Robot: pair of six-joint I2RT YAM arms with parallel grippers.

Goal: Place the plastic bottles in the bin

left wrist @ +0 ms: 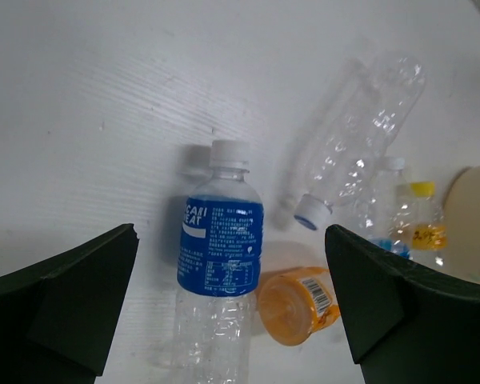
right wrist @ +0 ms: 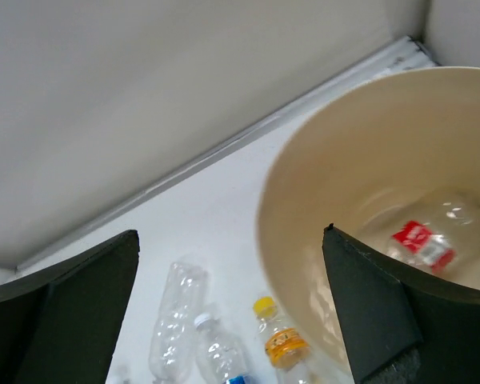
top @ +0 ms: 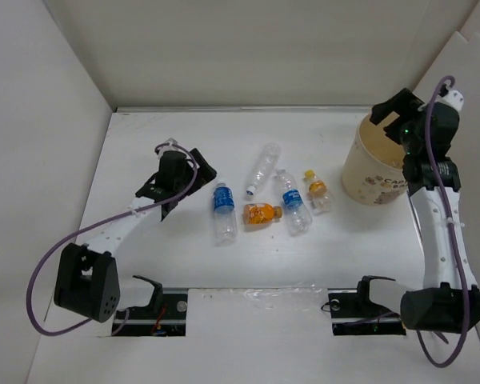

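White surface (top: pixel 144 144)
Tan bin (top: pixel 366 174), far right, brown lettering; red-labelled bottle (right wrist: pixel 420 240) lying inside
Right hand (top: pixel 390 126) above the bin's rim, spread, empty
Left hand (top: pixel 188 190) spread, empty, near left blue-labelled bottle (top: pixel 223 210)
Second blue-labelled bottle (top: pixel 293 202), plain clear bottle (top: pixel 262 168), orange-filled bottle (top: pixel 261 213), yellow-capped bottle (top: pixel 317 190): lying mid-surface

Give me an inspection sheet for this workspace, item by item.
Surface: white table, five bottles loose mid-table.
Job's things: left blue-labelled bottle, right blue-labelled bottle, clear bottle, orange bottle and yellow-capped bottle outside the bin; red-labelled bottle inside it.
Clutter: nothing seen.
Grippers: left gripper open, fingers framing the left blue-labelled bottle; right gripper open, above the bin.
Cables: left purple cable and right purple cable, one along each arm.
Surroundings: white walls.
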